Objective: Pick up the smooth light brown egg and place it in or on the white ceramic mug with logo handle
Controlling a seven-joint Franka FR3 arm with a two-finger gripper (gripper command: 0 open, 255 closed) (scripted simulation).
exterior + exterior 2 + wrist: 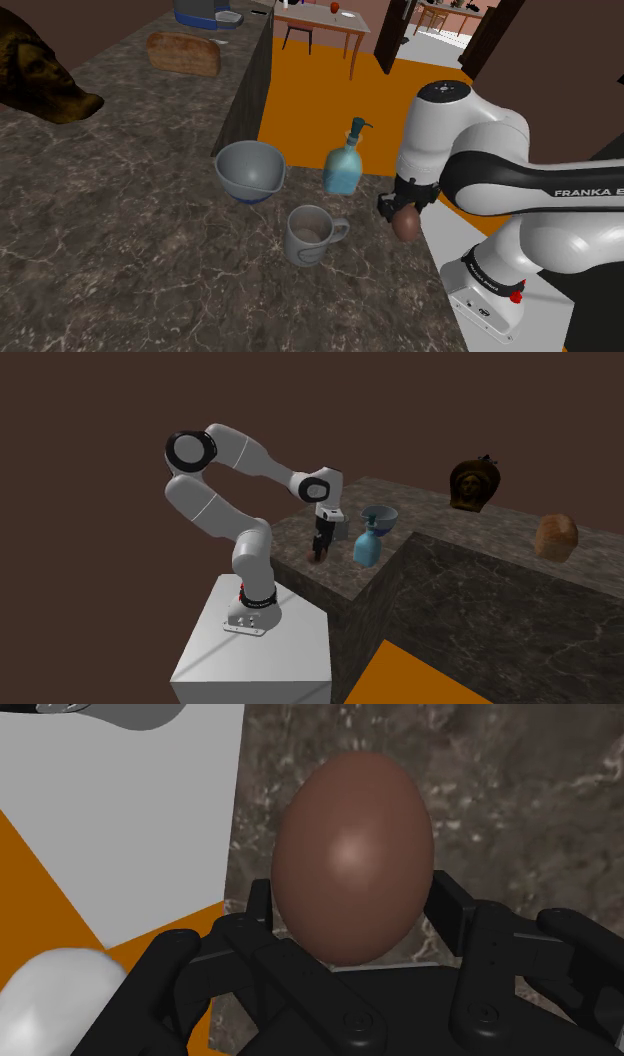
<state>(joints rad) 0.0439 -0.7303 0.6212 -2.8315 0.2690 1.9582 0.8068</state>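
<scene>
With the pincer [405, 213], clasps the smooth brown egg [353, 859] between both fingers [258, 904], drawn in snug against its sides. Holds it by the edge of the marbled surface [120, 230], close to the stand [490, 300], to the shoulder view's right of the pale mug [313, 235] and apart from it. Stands the mug upright, handle toward the egg; any logo there too small to tell. Reads "FRANKA E" in white lettering along the arm [480, 150]. Beyond the mug, places a grey-blue bowl [250, 170] and blue pump bottle [345, 165]; farther off, a bread loaf [183, 53] and dark bust [40, 70].
</scene>
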